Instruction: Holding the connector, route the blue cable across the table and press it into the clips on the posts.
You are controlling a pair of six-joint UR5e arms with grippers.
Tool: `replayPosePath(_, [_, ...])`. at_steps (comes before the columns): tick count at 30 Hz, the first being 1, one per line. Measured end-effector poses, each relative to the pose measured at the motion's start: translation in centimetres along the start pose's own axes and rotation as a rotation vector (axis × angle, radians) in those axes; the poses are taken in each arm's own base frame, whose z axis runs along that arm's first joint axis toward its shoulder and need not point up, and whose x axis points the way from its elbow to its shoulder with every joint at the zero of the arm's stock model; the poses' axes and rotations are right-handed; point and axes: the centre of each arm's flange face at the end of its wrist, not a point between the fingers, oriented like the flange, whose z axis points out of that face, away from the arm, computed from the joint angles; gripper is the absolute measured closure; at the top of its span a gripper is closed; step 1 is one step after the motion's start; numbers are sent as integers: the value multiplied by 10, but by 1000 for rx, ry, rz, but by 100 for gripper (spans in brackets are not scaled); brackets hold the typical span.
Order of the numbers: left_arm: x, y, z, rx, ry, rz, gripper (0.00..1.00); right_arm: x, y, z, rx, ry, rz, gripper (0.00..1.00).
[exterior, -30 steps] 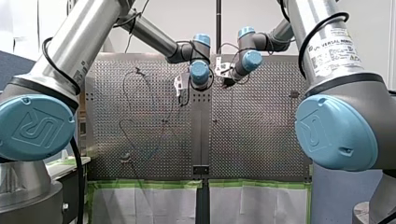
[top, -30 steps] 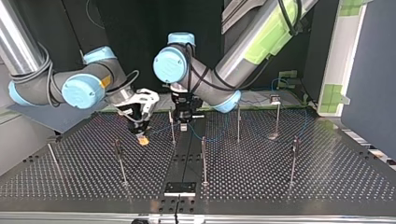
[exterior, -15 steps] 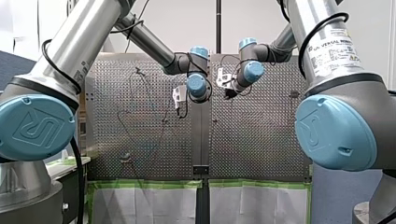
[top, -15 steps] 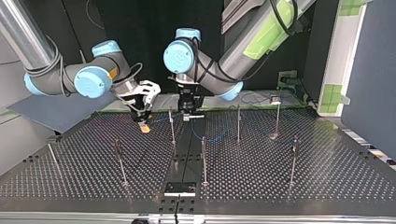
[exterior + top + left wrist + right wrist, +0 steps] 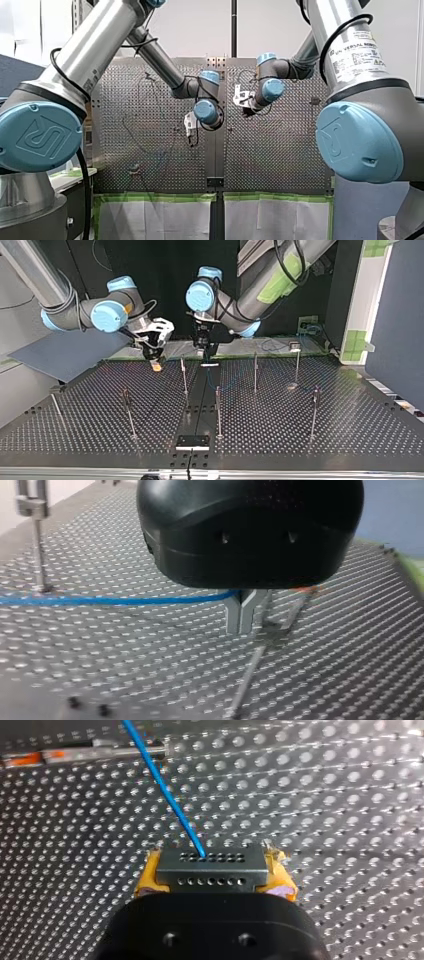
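Note:
In the right wrist view my right gripper [image 5: 212, 876] is shut on the grey connector [image 5: 210, 867], held between its yellow pads [image 5: 148, 879]. The blue cable [image 5: 160, 780] leaves the connector and runs ahead over the perforated table. In the left wrist view my left gripper [image 5: 241, 625] has its metal fingers shut on the blue cable [image 5: 110, 600], which stretches off to one side past a post [image 5: 36, 540]. In the top view my right gripper [image 5: 156, 365] and my left gripper [image 5: 202, 351] hang side by side over the far middle of the table, above a thin post [image 5: 184, 376].
Several thin clip posts stand on the table, among them a post [image 5: 255, 371], a post [image 5: 218, 412] and a post [image 5: 314, 410]. A black bracket [image 5: 192, 441] sits at the top view's near edge. In the front view slack cable [image 5: 150, 125] loops at the left.
Both grippers have moved away from the top view's camera, toward the arms' bases, carrying connector and cable. In the front view my left gripper has dropped lower and my right a little.

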Motion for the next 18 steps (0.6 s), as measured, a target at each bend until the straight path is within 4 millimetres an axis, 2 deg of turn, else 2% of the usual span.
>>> replayPosePath(4, [34, 8, -2, 8, 36, -3, 100, -20, 3, -4, -4, -25, -10, 100])
replayPosePath(8, [51, 14, -6, 10, 48, -4, 100, -44, 7, -5, -13, -69, -20, 100])
replayPosePath(13, [55, 18, -5, 22, 33, -24, 100, -72, 13, -1, -18, -123, -31, 100])
replayPosePath(18, [53, 17, 0, 48, 17, -41, 100, -79, 20, 4, -27, -133, -31, 100])
